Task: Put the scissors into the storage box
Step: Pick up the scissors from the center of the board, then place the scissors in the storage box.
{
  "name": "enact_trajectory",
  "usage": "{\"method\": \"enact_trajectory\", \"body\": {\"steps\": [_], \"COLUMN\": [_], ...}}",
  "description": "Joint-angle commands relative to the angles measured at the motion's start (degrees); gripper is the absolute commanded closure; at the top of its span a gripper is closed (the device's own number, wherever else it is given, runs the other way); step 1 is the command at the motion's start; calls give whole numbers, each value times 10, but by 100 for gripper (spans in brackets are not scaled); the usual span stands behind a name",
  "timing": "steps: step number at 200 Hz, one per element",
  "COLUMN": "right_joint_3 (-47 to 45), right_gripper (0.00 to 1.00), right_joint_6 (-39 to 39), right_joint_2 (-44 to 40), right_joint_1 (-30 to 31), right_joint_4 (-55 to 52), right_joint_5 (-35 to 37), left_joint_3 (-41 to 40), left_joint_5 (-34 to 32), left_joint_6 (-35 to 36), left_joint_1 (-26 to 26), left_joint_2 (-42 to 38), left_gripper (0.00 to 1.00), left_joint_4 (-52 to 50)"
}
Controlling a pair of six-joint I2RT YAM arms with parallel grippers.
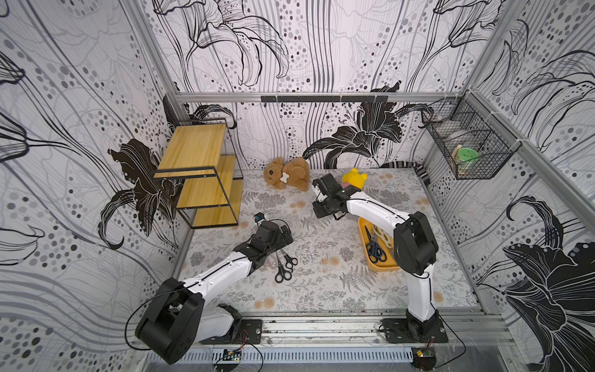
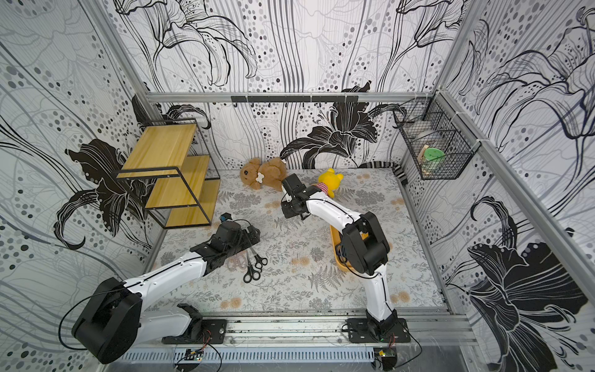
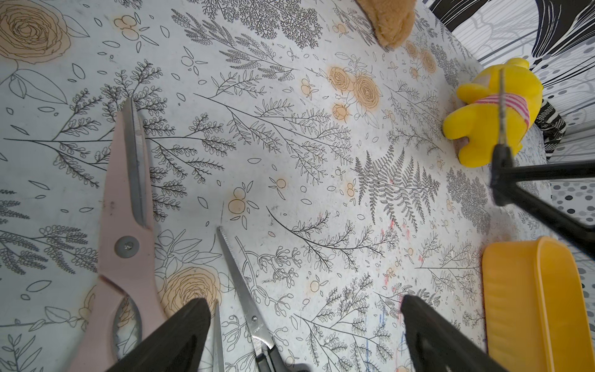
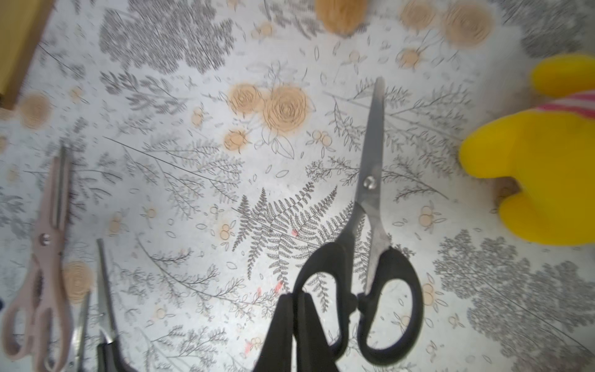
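Black-handled steel scissors (image 4: 370,183), handle loop clamped in right end effector (image 4: 294,301), aloft for transfer to shallow orange-yellow plastic storage box (image 1: 381,266).

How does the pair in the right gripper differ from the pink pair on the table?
The held scissors have black handles; the pink scissors are pale pink, plastic running up beside the blade. The held scissors hang above the table in the right gripper, clamped by one handle loop; the pink scissors lie flat on it, ungripped. Both have closed steel blades.

Bright even light, faint shadows, right wrist view blurred (edges most)
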Motion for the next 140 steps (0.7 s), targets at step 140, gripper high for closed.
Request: {"method": "enact_trajectory", "body": {"steps": [140], "right_joint_3": [-298], "right_gripper": [100], "right_joint_6": [86], "right_joint_2": [-334], "right_joint_1": [-55], "right_joint_4": [-147], "right_joint_5": [133], "left_joint_3": [-14], "left_joint_5": [28], "left_joint_6": [-15], "left_joint_1": [2], "left_joint_2": [3], "left_gripper": [3], "left_joint_4": [19]}}
